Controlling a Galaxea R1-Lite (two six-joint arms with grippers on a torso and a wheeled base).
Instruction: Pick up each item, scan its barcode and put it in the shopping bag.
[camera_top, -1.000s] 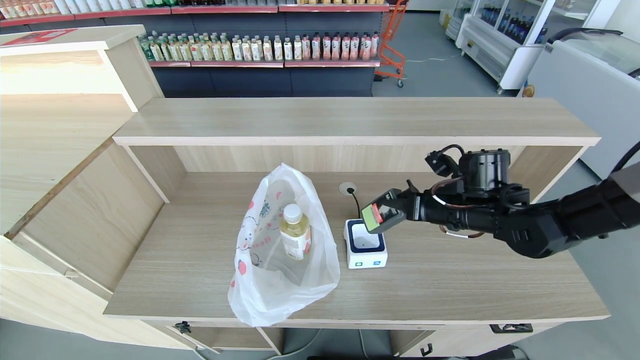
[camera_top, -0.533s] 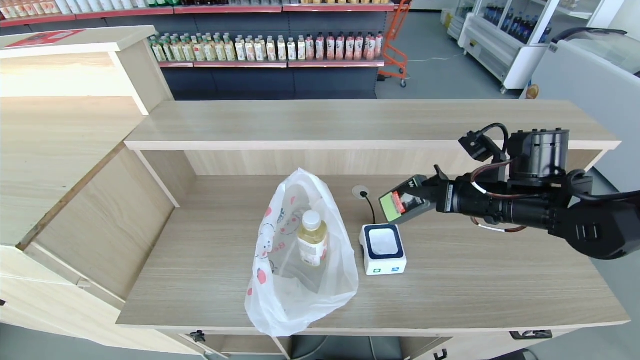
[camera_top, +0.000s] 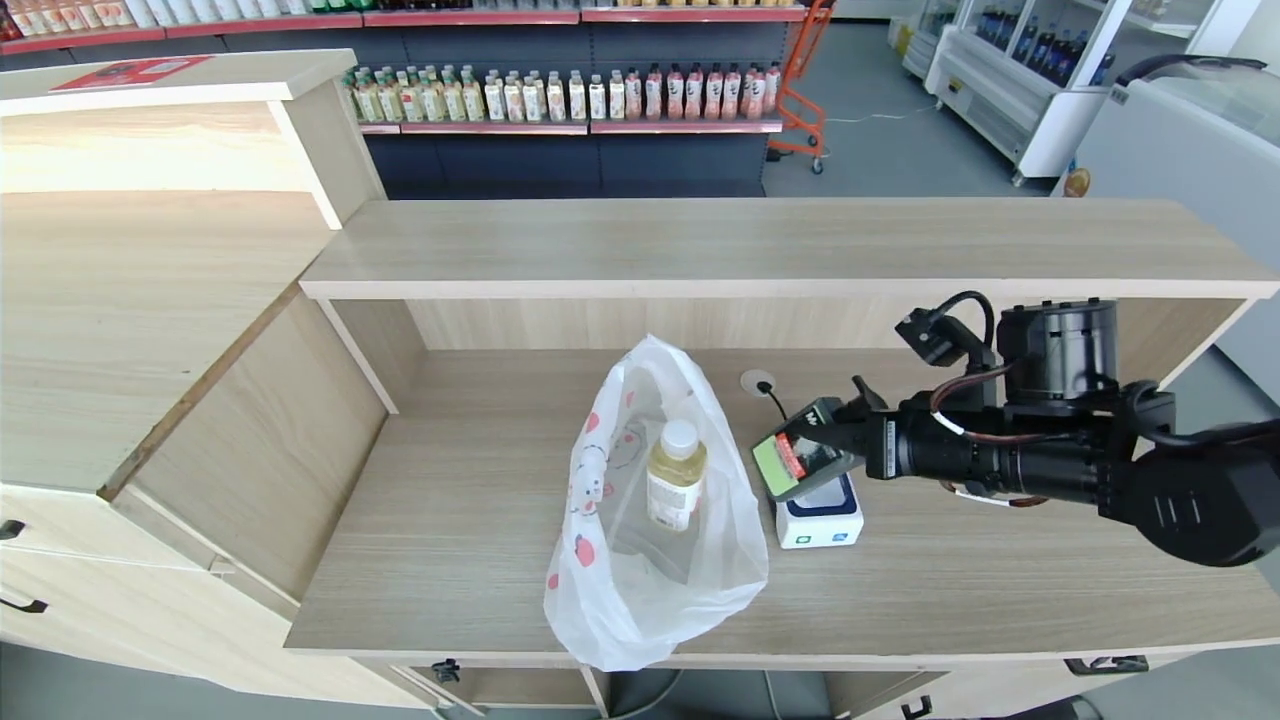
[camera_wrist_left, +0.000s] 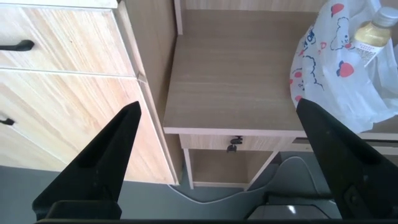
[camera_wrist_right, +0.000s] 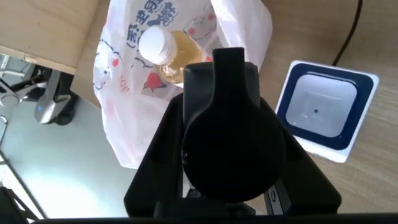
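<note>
Right claw: the right claw (camera_top: 818, 452) is clenched on a small box (camera_top: 792, 466), which it holds clear of the tabletop (camera_top: 1000, 590).
Small box: dark, with a green and red end face turned toward the tabletop's left front. It hangs just over the back left part of the scanner (camera_top: 822, 520), between the scanner and the shopping bag (camera_top: 600, 590).
Scanner: a white block with a blue-framed window on top. It sits near the middle of the tabletop, just beside the bag on its right.
Cable: a black cable (camera_top: 775, 397) runs from the scanner's back to a round hole (camera_top: 757, 381) near the tabletop's back edge.
Shopping bag: white plastic with red prints, mouth open. It stands mid-tabletop and its lower end reaches the front edge.
Bottle: a bottle (camera_top: 676, 487) of yellow drink with a white cap stands upright inside the bag.
Left claw: the left claw (camera_wrist_left: 217, 109) is released, with its fingers (camera_wrist_left: 106, 168) spread wide and nothing between them. It hangs off the tabletop's front left corner, beside a cabinet with drawers (camera_wrist_left: 62, 93).
</note>
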